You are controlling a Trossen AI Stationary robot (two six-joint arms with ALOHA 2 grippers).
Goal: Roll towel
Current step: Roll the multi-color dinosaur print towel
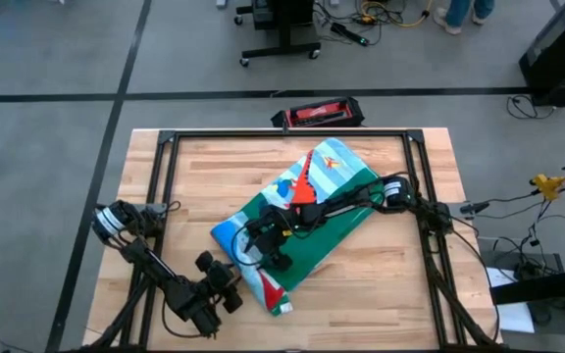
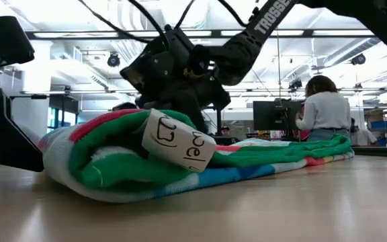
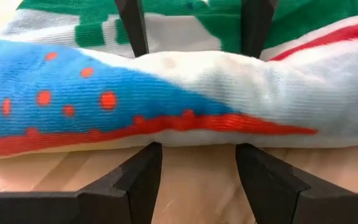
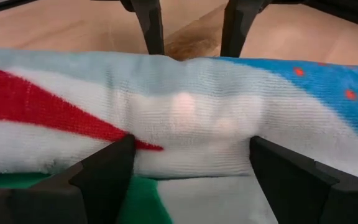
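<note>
A: Where does the towel (image 1: 302,221) sit right now?

B: Centre of the high view, slanting from upper right down to lower left on the wooden table (image 1: 381,284). It is folded into a long band, and the lower-left end is bunched into a thick fold; in the low view that fold fills the left half, with a white label (image 2: 177,141) sticking out.

A: And the grippers?

B: The left gripper (image 1: 231,284) is at the lower left of the high view, right at the towel's edge. Its wrist view shows the fingers (image 3: 135,180) spread, with the plump rolled edge lying across between them, not pinched. The right gripper (image 1: 268,245) reaches in from the right and hangs over the same end; its fingers (image 4: 107,168) are also spread wide, straddling the fold.

A: So how should the roll go?

B: I'd judge both need to close on the same fold at matching depth, then turn it over together along the band's length. Uneven grip would likely skew the roll into a cone. Keeping the fold tight against the cloth beneath should stop it slumping open.
</note>
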